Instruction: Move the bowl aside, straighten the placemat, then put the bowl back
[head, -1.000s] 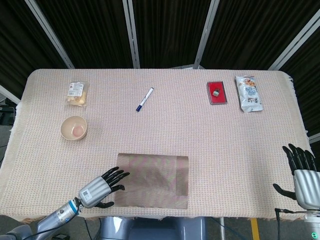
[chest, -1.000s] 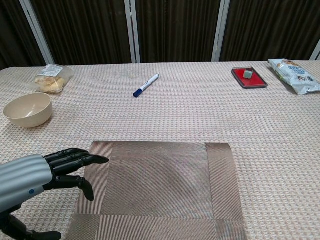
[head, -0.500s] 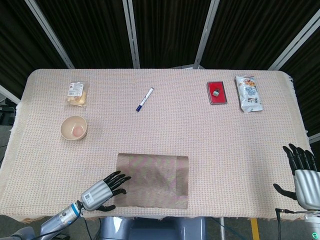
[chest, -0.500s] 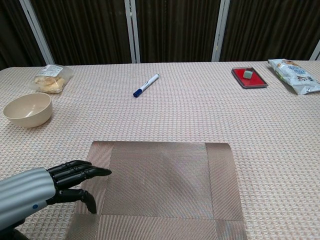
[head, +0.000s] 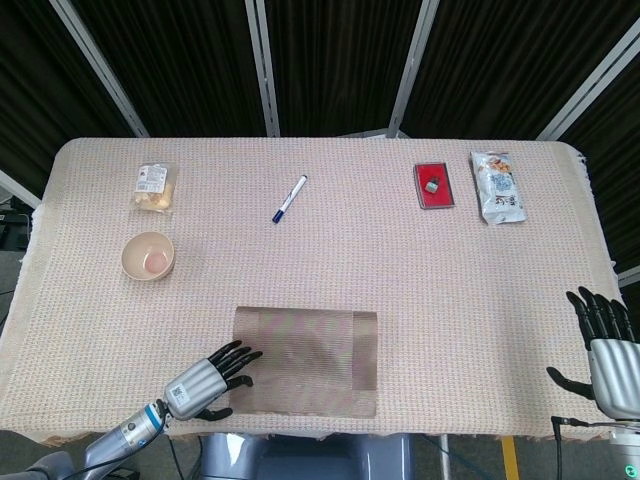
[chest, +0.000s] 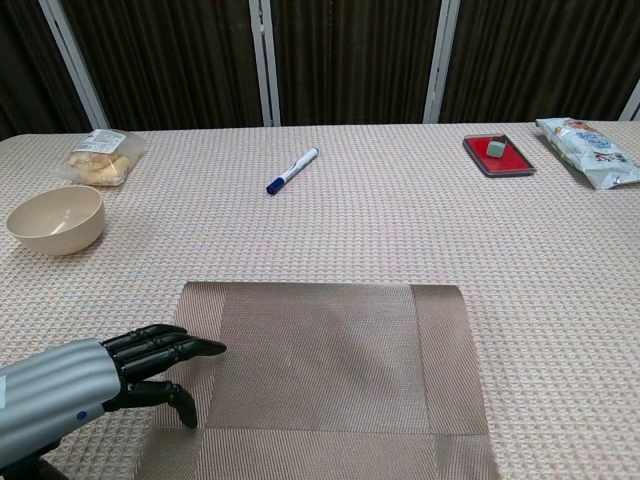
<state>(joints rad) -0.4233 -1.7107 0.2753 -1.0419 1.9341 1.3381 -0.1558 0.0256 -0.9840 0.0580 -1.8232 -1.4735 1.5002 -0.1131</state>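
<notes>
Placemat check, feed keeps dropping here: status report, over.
Left hand open, fingertips over the placemat left edge. Right hand open, above the table's right side. Bowl aside, far left. Nothing on the mat.

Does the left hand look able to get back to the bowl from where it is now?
Probably yes. The left hand is open at the placemat's left edge, and only bare tablecloth lies between it and the bowl, which sits upright farther back on the same side.
</notes>
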